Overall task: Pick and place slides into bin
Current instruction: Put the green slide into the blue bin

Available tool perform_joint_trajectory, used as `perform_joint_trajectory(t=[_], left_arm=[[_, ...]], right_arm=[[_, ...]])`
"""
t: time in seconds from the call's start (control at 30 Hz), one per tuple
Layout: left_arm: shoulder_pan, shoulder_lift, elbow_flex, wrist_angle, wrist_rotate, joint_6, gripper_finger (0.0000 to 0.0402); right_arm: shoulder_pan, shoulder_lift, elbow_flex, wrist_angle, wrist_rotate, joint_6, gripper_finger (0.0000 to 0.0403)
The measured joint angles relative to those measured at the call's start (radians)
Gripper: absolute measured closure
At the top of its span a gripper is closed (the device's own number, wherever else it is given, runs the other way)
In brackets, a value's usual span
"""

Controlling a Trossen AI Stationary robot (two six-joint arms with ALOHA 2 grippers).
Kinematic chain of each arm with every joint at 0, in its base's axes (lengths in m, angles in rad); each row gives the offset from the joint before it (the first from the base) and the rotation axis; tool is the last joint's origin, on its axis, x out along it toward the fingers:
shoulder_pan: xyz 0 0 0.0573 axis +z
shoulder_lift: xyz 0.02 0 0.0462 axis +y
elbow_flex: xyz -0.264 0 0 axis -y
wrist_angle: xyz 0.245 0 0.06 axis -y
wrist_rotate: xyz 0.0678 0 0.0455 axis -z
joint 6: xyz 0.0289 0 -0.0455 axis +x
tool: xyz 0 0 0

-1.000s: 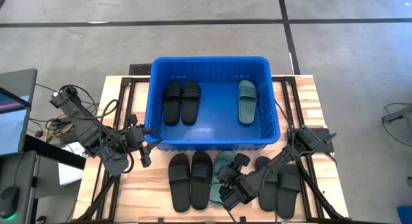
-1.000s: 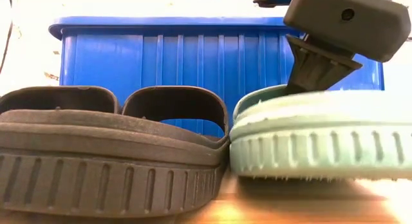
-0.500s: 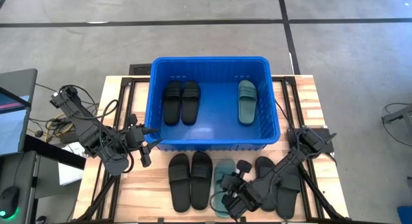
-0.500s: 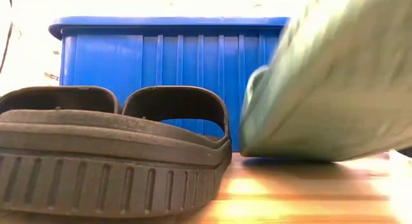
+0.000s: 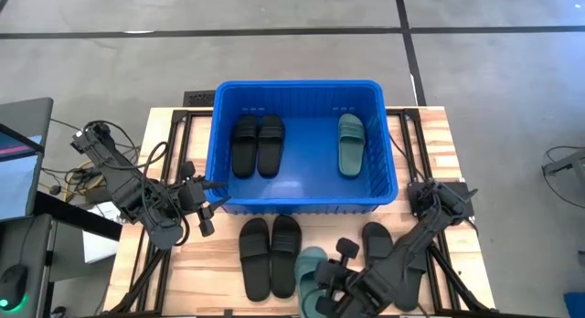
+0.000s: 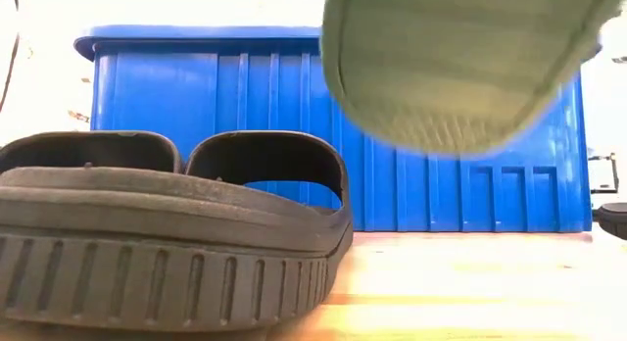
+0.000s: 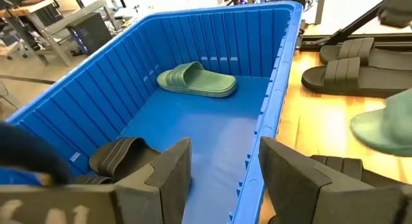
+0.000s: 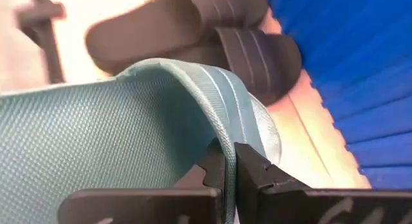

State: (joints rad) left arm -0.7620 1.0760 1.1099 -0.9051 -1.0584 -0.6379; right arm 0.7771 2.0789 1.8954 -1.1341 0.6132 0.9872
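The blue bin (image 5: 302,204) stands at the table's middle and holds two black slides (image 5: 257,145) and a teal slide (image 5: 350,144), all flat on its floor. My right gripper (image 5: 327,292) is near the table's near edge, shut on the second teal slide (image 5: 309,266). In the low view this slide's sole (image 6: 451,67) hangs above the table. Two black slides (image 5: 271,256) lie side by side in front of the bin. My left gripper (image 7: 222,172) is open and empty over the bin's near left corner. My right gripper pinches the teal slide's wide strap (image 8: 219,130) between its two fingers at the strap's edge, one finger on its inner side and one on its outer side. The slide is lifted clear of the table and tilted, its sole toward the low camera.
Two more black slides lie on the table to the right of the held one, and my right arm crosses over that spot. The wooden table (image 5: 430,140) has black rails on both sides of the bin. Cables and a monitor stand off the left edge.
My right gripper has gone toward the table's near edge and up, now shut on the teal slide. The slide lay flat beside the black pair. It has tipped up and now hangs clear of the table.
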Motion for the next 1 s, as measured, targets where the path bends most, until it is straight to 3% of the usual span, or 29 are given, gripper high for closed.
perform_joint_trajectory(t=[0.23,0.6,1.0], left_arm=[[0.017,0.0,0.0,0.0,0.0,0.029,0.023],[0.037,0.0,0.0,0.004,0.003,0.052,0.023],[0.037,0.0,0.0,0.006,0.059,-0.007,0.023]], right_arm=[[-0.001,0.0,0.174,-0.037,0.017,-0.049,0.0401],[-0.064,-0.001,0.456,-0.041,0.062,-0.348,0.0402],[-0.162,-0.136,0.45,-0.131,0.074,-0.565,0.0402]])
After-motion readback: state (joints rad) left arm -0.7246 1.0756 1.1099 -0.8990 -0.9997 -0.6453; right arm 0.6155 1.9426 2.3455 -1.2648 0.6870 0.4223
